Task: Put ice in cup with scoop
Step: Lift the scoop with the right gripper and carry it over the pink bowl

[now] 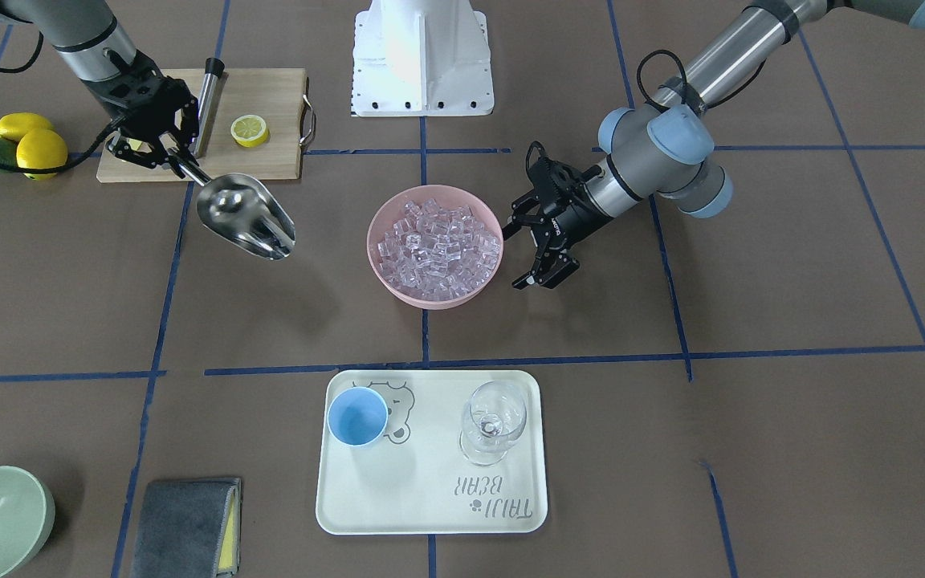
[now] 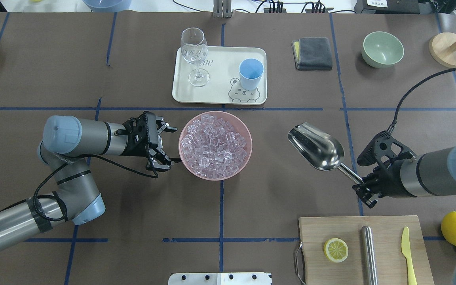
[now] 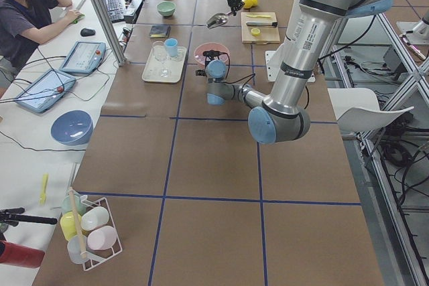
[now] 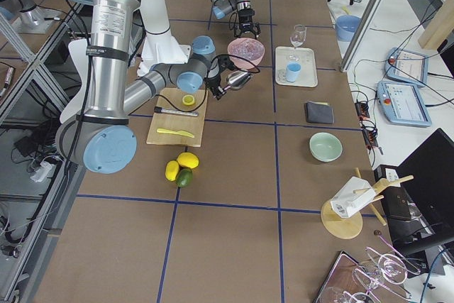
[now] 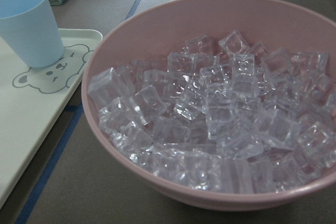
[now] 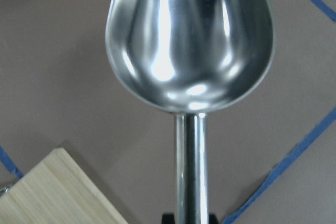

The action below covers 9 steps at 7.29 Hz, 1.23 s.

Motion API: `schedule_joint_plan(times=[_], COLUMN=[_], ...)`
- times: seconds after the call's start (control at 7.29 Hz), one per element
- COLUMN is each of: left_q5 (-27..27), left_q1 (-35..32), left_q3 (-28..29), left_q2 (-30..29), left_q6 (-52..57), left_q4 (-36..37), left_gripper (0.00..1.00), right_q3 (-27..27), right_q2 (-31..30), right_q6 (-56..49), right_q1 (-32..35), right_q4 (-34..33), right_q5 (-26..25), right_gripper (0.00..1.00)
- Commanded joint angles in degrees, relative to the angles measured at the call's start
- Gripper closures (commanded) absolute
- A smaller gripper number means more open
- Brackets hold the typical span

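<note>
The ice [image 2: 215,142] lay in the pink bowl [image 2: 215,177], left of the empty scoop [image 2: 316,146], whose handle the right gripper [image 2: 364,190] clamped, mouth toward the bowl, while the left gripper [image 2: 167,147] gaped empty.

Glossy metal scoop [image 2: 316,147], glassy ice [image 2: 215,144]

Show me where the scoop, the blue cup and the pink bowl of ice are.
scoop [image 2: 316,147], overhead view, on its shiny trough.
blue cup [image 1: 357,416], front-facing view, on its inner floor.
pink bowl [image 1: 430,299], front-facing view, on its outer wall.
</note>
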Motion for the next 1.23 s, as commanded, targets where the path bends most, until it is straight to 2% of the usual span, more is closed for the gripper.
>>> schedule_joint_plan(times=[0.0, 0.14, 0.41, 0.55, 0.69, 0.96, 1.1], left_q5=[0.0, 0.0, 0.0, 0.0, 0.0, 0.0, 0.0], left_q1=[0.0, 0.0, 0.0, 0.09, 0.09, 0.26, 0.26], left_q3=[0.0, 0.0, 0.09, 0.09, 0.09, 0.09, 0.09], left_q2=[0.09, 0.09, 0.09, 0.09, 0.09, 0.18, 0.18], left_q6=[-0.17, -0.17, -0.25, -0.34, -0.6, -0.6, -0.6], left_q4=[0.0, 0.0, 0.09, 0.0, 0.0, 0.09, 0.09], left_gripper=[0.0, 0.0, 0.0, 0.0, 0.0, 0.0, 0.0], right_q3=[1.39, 1.4, 0.79, -1.56, -6.11, -12.53, -17.97], right_q2=[19.24, 27.68, 38.52, 43.45, 48.63, 54.45, 58.83], right_q6=[-2.31, -2.32, -7.81, -10.38, -11.97, -15.49, -16.28], right_q1=[-0.73, -2.56, -3.37, -3.72, -4.07, -4.08, -4.08], right_q4=[-28.25, -41.0, -58.44, -65.4, -70.69, -74.77, -78.96], right_q5=[0.06, -0.91, -2.32, -3.97, -4.17, -4.08, -4.17], right_gripper=[1.0, 1.0, 1.0, 1.0, 1.0, 1.0, 1.0])
